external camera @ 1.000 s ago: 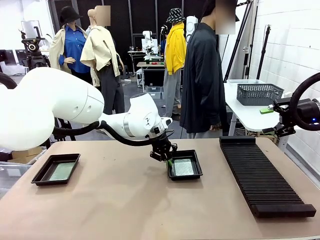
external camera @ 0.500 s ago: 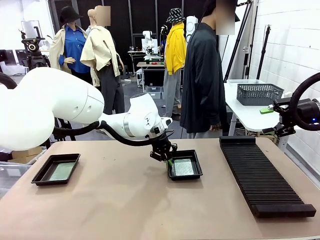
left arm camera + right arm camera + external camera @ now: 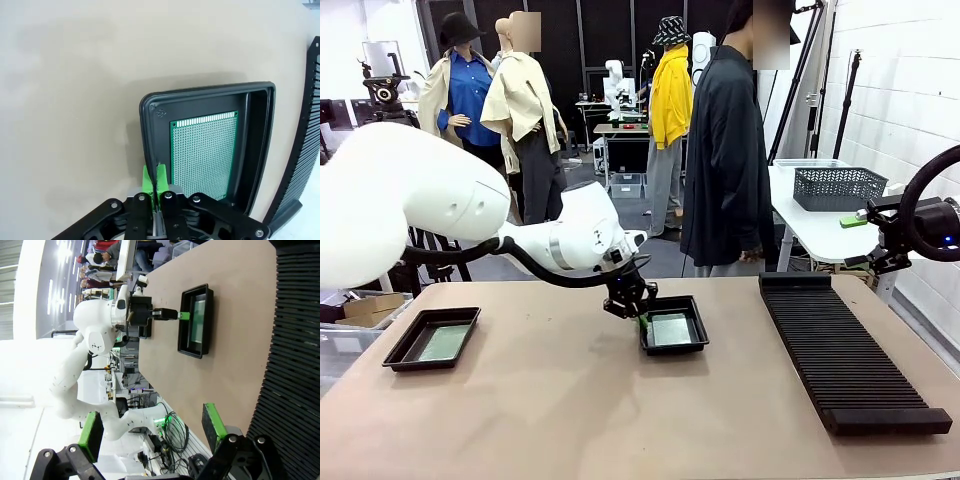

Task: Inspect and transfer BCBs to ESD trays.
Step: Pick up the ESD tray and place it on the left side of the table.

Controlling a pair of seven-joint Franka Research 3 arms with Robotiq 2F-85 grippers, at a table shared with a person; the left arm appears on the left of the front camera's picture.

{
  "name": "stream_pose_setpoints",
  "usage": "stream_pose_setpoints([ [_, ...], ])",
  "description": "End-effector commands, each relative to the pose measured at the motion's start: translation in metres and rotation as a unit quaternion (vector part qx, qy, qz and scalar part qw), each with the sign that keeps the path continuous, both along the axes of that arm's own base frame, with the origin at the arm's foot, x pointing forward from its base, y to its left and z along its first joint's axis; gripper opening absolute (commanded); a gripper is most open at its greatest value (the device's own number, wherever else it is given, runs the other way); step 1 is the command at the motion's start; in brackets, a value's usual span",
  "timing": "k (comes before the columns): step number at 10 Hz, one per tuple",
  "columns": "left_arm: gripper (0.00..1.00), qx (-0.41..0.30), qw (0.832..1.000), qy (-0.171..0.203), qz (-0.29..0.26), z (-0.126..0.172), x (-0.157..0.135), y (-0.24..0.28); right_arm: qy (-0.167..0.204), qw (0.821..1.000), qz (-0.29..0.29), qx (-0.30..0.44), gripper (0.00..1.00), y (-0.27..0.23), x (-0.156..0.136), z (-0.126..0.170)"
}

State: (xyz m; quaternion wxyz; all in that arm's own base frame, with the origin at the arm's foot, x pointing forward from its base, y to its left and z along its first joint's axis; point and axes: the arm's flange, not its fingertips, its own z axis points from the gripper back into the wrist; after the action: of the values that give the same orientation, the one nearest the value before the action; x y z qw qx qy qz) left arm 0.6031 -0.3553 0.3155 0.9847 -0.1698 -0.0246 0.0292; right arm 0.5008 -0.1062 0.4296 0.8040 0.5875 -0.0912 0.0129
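My left gripper (image 3: 641, 319) is shut on the left rim of the middle ESD tray (image 3: 676, 350), near the table's centre. A green BCB (image 3: 672, 328) lies flat on that tray's floor. In the left wrist view the green pads (image 3: 148, 181) pinch the tray's (image 3: 200, 93) wall, with the BCB (image 3: 205, 155) just beyond. A second ESD tray (image 3: 405, 352) at the left holds another BCB (image 3: 445, 343). My right gripper (image 3: 150, 427) stands open and holds nothing, out past the table's right end, looking along the table at the tray (image 3: 183, 325) and my left gripper (image 3: 183, 315).
A long black ribbed rack (image 3: 840, 350) lies along the right side of the table. A person in dark clothes (image 3: 725, 160) stands at the far edge. Behind on the right, a side table carries a dark mesh basket (image 3: 838, 187).
My left gripper has pulled the middle tray, with its board, a little to the left and slightly away from me. The right arm has not moved.
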Motion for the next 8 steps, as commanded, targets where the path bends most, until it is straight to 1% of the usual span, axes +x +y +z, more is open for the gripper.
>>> stream_pose_setpoints([
  [1, 0.0, -0.013, 1.0, -0.011, -0.007, 0.005, -0.022, 0.024, 0.001, 1.0, -0.001, -0.004, 1.0, 0.001, 0.0, 0.001],
  [6, 0.0, 0.008, 1.0, -0.02, -0.011, 0.008, -0.036, 0.087, 0.001, 1.0, -0.001, -0.004, 1.0, 0.001, 0.0, 0.001],
  [8, 0.0, 0.018, 1.0, -0.025, -0.004, 0.012, -0.038, 0.114, 0.001, 1.0, -0.001, -0.004, 1.0, 0.001, 0.0, 0.001],
])
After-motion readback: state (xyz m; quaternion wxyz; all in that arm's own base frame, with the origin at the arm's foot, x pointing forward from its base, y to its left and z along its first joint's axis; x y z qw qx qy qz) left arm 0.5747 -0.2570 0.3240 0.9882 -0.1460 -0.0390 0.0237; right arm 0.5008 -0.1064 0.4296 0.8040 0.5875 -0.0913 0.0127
